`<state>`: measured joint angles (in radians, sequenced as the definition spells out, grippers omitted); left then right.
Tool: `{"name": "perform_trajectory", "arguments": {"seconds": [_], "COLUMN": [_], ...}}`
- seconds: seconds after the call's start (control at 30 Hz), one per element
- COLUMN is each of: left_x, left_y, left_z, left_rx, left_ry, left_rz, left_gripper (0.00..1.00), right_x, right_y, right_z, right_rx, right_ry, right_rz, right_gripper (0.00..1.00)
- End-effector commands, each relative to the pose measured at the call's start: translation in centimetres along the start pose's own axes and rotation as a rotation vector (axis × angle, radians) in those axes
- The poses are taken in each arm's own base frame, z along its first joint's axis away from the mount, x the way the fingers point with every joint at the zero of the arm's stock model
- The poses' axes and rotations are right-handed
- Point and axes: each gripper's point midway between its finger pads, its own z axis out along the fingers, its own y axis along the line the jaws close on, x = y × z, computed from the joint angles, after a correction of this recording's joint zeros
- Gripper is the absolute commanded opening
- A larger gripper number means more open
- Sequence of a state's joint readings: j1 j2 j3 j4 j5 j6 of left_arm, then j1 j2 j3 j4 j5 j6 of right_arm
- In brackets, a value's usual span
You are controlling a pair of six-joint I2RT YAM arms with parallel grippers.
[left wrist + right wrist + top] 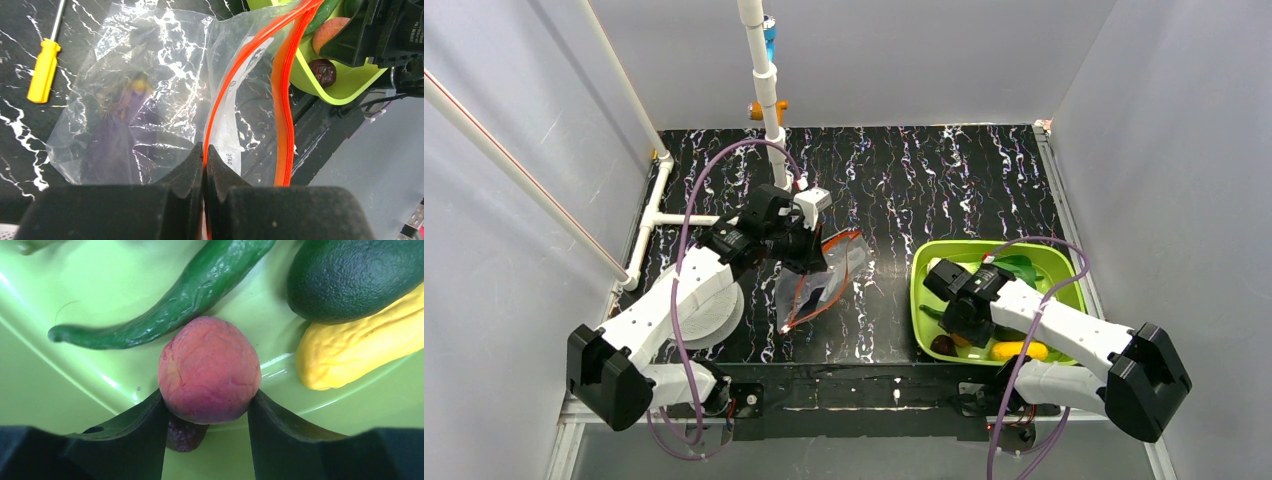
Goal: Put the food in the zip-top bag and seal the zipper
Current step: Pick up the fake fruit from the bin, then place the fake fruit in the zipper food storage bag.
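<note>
My left claw (pixel 205 159) is pinched together on the red-orange zipper (pixel 283 100) of the clear bag (pixel 165 55), which is on the tabletop (pixel 924 180) left of the green tub (pixel 1064 262). A purple eggplant (pixel 117 135) sits inside the bag. The bag's white label (pixel 227 132) carries a word that seems to read DATE. My right arm bends left and down into the tub, where my right claw (pixel 207 407) is clamped on the peach (pixel 210 370). Beyond it lie a long green vegetable (pixel 165 310), an avocado (pixel 350 280) and a yellow piece (pixel 360 345).

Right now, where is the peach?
In the right wrist view, the peach sits between the right gripper's fingers in the green bin, beside a long green vegetable and a yellow one.
</note>
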<state>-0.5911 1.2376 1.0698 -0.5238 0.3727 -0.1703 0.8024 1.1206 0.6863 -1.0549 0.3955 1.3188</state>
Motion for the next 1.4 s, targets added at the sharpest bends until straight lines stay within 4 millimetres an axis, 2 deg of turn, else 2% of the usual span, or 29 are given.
{"name": "perform_trajectory", "arguments": {"seconds": [0.0,0.07,0.17,0.27,0.37,0.47,0.53,0.6,0.73,0.93,1.03,1.17,1.27,1.37], "left_x": [-0.4,-0.4,-0.4,-0.5,-0.5,-0.5,-0.4,-0.4,-0.5,-0.6,-0.7,-0.9,-1.1,-1.3], "left_y": [0.4,0.4,0.5,0.5,0.5,0.5,0.4,0.4,0.1,-0.4,-0.6,-1.3,-1.5,-1.7], "left_z": [-1.2,-1.3,-1.5,-1.6,-1.6,-1.6,-1.6,-1.5,-1.6,-1.6,-1.7,-1.9,-2.1,-2.5], "left_rx": [-0.034,-0.038,-0.045,-0.05,-0.049,-0.049,-0.045,-0.042,-0.027,0.002,0.015,0.047,0.058,0.057], "left_ry": [-0.049,-0.055,-0.062,-0.068,-0.069,-0.069,-0.068,-0.067,-0.073,-0.085,-0.093,-0.118,-0.133,-0.153], "left_rz": [0.052,0.057,0.061,0.063,0.063,0.063,0.064,0.063,0.067,0.071,0.071,0.072,0.075,0.084], "left_gripper": [0.0,0.0,0.0,0.0,0.0,0.0,0.0,0.0,0.0,0.0,0.0,0.0,0.0,0.0], "right_x": [-2.3,-2.7,-3.4,-4.1,-5.0,-5.9,-5.6,-5.1,-3.9,0.4,2.3,3.4,3.9,3.9], "right_y": [0.4,0.7,0.9,1.7,3.2,5.1,7.4,10.0,14.1,19.1,20.7,22.8,23.8,24.9], "right_z": [-2.0,-2.5,-3.0,-3.5,-4.7,-6.9,-9.2,-12.4,-19.0,-27.2,-30.2,-30.7,-30.1,-28.7], "right_rx": [0.001,-0.006,-0.018,-0.073,-0.167,-0.3,-0.473,-0.705,-1.103,-1.518,-1.637,-1.681,-1.69,-1.645], "right_ry": [-0.076,-0.088,-0.116,-0.151,-0.186,-0.222,-0.225,-0.251,-0.312,-0.257,-0.257,-0.212,-0.182,-0.167], "right_rz": [-0.036,-0.044,-0.055,-0.059,-0.062,-0.15,-0.278,-0.395,-0.54,-0.728,-0.786,-0.801,-0.794,-0.777], "right_gripper": [0.39,0.39,0.45,0.44,0.31,0.24,0.19,0.14,0.1,0.07,0.08,0.08,0.08,0.07]}}
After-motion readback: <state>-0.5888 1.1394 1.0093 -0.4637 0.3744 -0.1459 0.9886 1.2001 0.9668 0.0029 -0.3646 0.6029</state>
